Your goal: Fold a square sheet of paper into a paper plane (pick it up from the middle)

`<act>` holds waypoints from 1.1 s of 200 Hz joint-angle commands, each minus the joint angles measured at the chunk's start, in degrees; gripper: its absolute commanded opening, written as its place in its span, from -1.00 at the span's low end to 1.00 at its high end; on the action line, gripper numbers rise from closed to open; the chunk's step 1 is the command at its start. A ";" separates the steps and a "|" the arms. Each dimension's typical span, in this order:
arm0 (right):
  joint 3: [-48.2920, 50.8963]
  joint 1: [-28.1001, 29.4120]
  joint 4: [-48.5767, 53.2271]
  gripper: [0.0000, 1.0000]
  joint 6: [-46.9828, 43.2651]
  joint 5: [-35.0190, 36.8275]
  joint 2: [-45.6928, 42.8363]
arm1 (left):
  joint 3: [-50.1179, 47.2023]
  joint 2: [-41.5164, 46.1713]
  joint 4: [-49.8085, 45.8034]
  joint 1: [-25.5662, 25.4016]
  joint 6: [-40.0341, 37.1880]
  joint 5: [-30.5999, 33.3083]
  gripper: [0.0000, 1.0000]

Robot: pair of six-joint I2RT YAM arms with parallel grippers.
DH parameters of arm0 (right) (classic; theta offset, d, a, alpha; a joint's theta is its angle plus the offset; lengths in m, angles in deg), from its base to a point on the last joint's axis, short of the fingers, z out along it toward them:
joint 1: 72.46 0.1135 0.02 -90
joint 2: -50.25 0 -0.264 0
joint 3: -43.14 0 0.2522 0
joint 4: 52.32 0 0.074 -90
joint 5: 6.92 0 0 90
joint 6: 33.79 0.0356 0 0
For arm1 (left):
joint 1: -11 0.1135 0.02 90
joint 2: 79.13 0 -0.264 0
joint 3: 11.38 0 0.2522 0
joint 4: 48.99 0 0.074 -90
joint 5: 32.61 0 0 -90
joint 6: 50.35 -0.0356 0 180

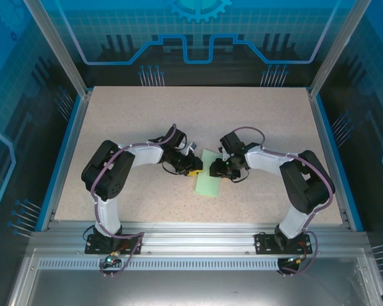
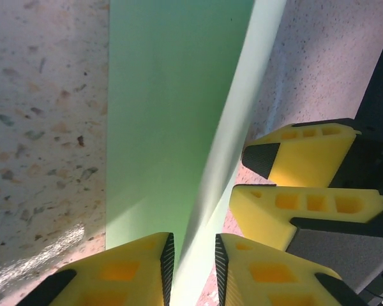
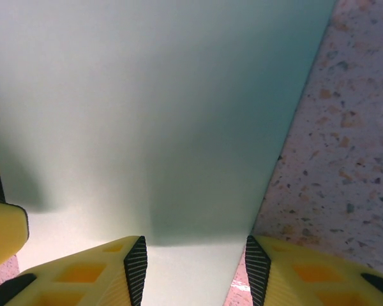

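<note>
Where left claw point(image 2: 193, 255) straddles paper point(image 2: 169, 115), right claw point(image 3: 195, 258) crowds.

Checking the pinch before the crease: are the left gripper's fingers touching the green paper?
Cannot tell. Left wrist view: the paper runs between the pads of the left gripper, neither contact nor gap plain.

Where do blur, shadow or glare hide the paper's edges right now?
Left wrist: the pale mint-green paper sheet lies sharp, its raised flap edge smears near the lens; glare streaks the speckled table. Right wrist: paper soft, a dark shadow band across it. Top external: evenly lit, paper small.
</note>
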 commanded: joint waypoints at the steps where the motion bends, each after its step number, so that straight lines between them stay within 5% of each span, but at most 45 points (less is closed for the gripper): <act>1: 0.68 -0.35 0.36 -0.02 0.39 -0.90 -1.45 | 1.63 -1.68 -0.14 -0.30 -0.42 -2.51 -0.46; 70: 2.93 -0.03 2.17 0.02 0.06 4.41 -9.10 | 3.06 -2.37 1.08 -0.28 1.83 -2.32 -0.83; 111: 5.55 5.83 4.24 0.29 -2.00 11.37 -17.84 | 2.99 -1.81 2.68 -0.16 4.48 -2.15 -0.94; 172: 1.44 22.75 7.56 0.48 -1.91 26.03 -15.28 | 2.79 -0.29 1.55 -0.13 4.79 -2.14 -0.83; 220: 0.63 25.19 7.08 0.50 -0.14 26.61 -12.87 | 2.56 0.68 0.27 -0.22 3.46 -2.82 -0.50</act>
